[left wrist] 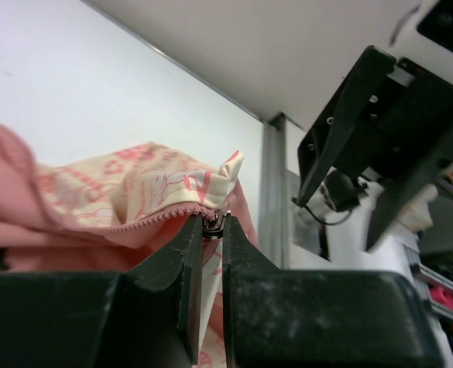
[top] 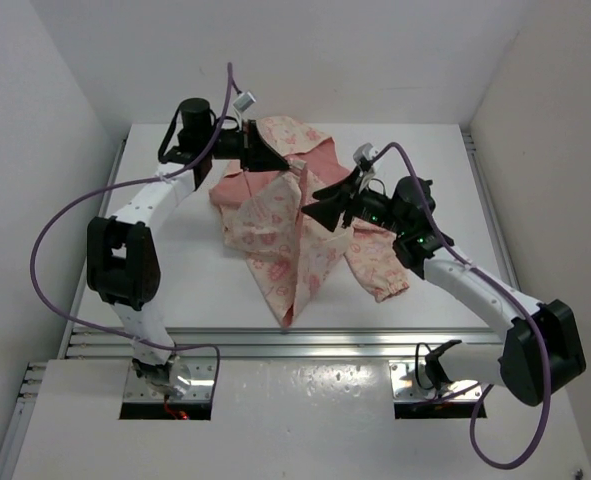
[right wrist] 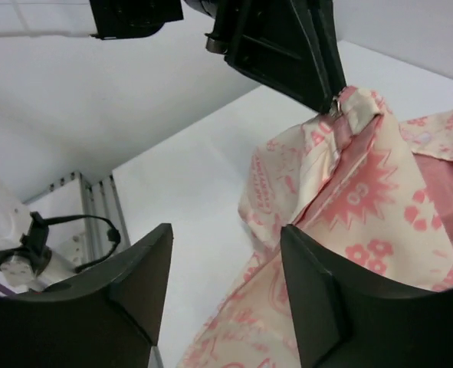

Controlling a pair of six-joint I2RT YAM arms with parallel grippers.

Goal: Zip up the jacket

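Nearest to us, the two arm bases sit at the near edge beside a silver aluminium rail (top: pixel 305 345), and thin purple cables (top: pixel 47 232) loop off each arm. Beyond the rail lies the flat white table (top: pixel 180 290). On its middle the small cream jacket with a pink floral print (top: pixel 297 245) is spread (crumpled rather than flat). Its nearest part tapers to a point close to the near edge of the table. An elastic-cuffed sleeve (top: pixel 383 283) trails off to the near right, just beside the right arm's white forearm.

A little farther in, the black two-finger right gripper (right wrist: pixel 226 238) hangs over the right part of the jacket. Its claw is spread wide, with nothing between the fingers (right wrist: pixel 138 287). Its own camera shows printed fabric below the gap, though we cannot tell whether the fingers touch it.

Farther on, the plain salmon-pink lining (top: pixel 243 187) shows on the left part of the jacket. Over it the black left gripper (left wrist: pixel 212 226) reaches in from the far left. Its claw is narrowed to a slit and pinches the small metal zipper pull (right wrist: pixel 335 106) at the end of the pink zipper teeth (left wrist: pixel 169 215). The fabric there is drawn up off the table into a peak. Farthest of all, a fold of the printed cloth lies toward the far edge of the table.
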